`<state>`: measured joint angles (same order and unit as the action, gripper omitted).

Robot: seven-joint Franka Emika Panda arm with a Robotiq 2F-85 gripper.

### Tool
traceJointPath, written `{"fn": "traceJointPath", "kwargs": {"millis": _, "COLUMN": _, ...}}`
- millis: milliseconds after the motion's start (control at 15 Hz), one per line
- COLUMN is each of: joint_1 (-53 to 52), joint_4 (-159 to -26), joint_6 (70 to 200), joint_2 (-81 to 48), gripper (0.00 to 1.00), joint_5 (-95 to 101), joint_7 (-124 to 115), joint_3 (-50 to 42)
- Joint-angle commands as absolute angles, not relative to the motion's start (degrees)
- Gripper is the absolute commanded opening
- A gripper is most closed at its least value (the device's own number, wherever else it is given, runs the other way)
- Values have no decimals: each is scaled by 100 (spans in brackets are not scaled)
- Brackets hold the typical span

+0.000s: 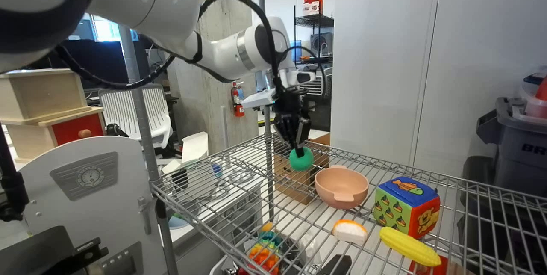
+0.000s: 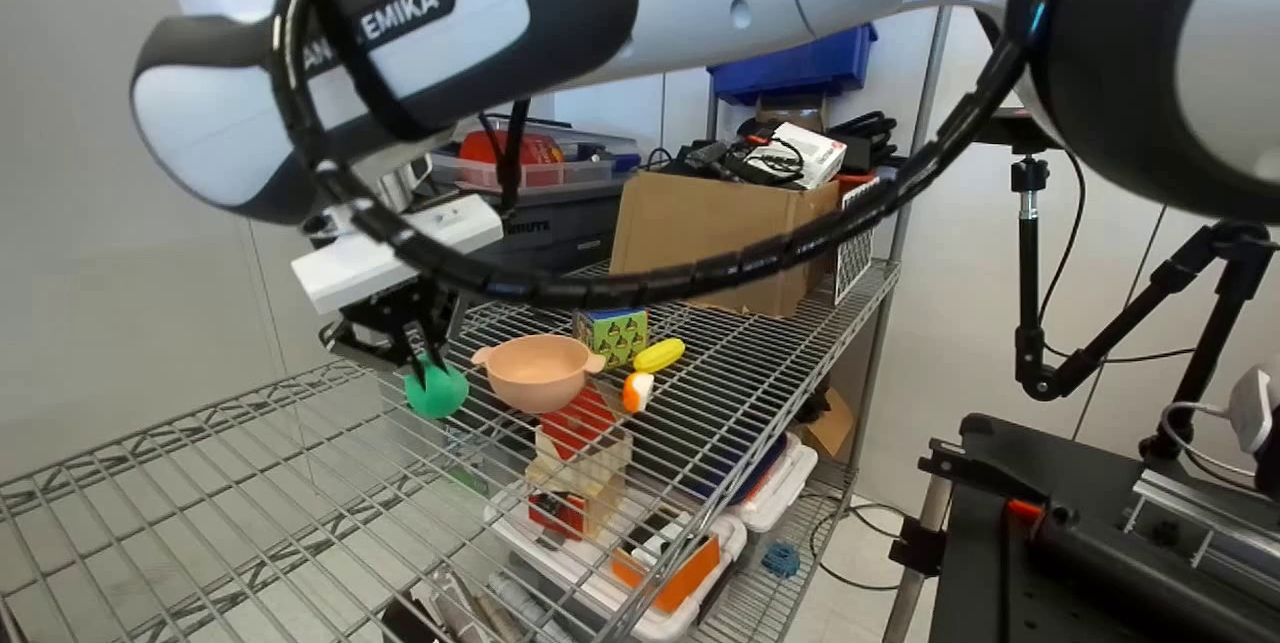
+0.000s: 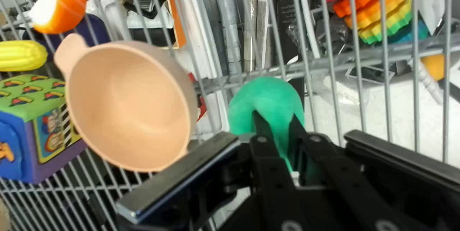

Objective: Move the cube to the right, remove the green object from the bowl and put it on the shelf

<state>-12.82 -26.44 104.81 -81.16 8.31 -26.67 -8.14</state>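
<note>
Holding green ball (image 3: 267, 96) pinched betw. fingers (image 3: 265, 152) at a narrow gap, w/ only the tips dug into its upper part. Clear of bowl (image 3: 129, 105), just beside it, w/ a gap betw. the two in wrist view. Can't tell whether touching wire shelf (image 3: 316, 65) below or hanging a bit above. Prob. done w/ cube (image 1: 406, 208), given its spot past bowl, opp. side from ball; prob. left w/ only lowering + letting go.

Could drop + bounce if released too high, w/ height tough to judge from these angles. Could pop out sideways if squeezed harder or pressed down too far, given round sides + shallow hold. Could roll once freed, esp. if set atop metal rather than in a slot. Might cling to one tip, if as soft as apparent, + get dragged along on pulling up. Could also nudge bowl if spreading fingers fast or swinging back that way, w/ so little room.
</note>
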Motion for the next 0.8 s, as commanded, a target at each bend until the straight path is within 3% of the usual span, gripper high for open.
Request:
{"fn": "traceJointPath", "kwargs": {"millis": 0, "joint_1": -1507, "joint_4": -2134, "joint_6": 10300, "joint_2": -8818, "gripper": 4, "joint_5": 1008, "joint_7": -2550, "joint_3": -882}}
{"fn": "traceJointPath", "kwargs": {"millis": 133, "joint_1": -1651, "joint_4": -2913, "joint_6": 10619, "joint_2": -8529, "gripper": 4, "joint_5": 1117, "joint_7": -2580, "joint_3": -903}}
{"fn": "traceJointPath", "kwargs": {"millis": 267, "joint_1": -1677, "joint_4": -2849, "joint_6": 10538, "joint_2": -8522, "gripper": 4, "joint_5": 1231, "joint_7": -2602, "joint_3": -904}}
{"fn": "traceJointPath", "kwargs": {"millis": 333, "joint_1": -1662, "joint_4": -2848, "joint_6": 10518, "joint_2": -8507, "gripper": 40, "joint_5": 1289, "joint_7": -2595, "joint_3": -902}}
{"fn": "traceJointPath", "kwargs": {"millis": 400, "joint_1": -1651, "joint_4": -2844, "joint_6": 10535, "joint_2": -8501, "gripper": 40, "joint_5": 1317, "joint_7": -2596, "joint_3": -907}}
{"fn": "traceJointPath", "kwargs": {"millis": 733, "joint_1": -1656, "joint_4": -2650, "joint_6": 10571, "joint_2": -8592, "gripper": 76, "joint_5": 1418, "joint_7": -2634, "joint_3": -971}}
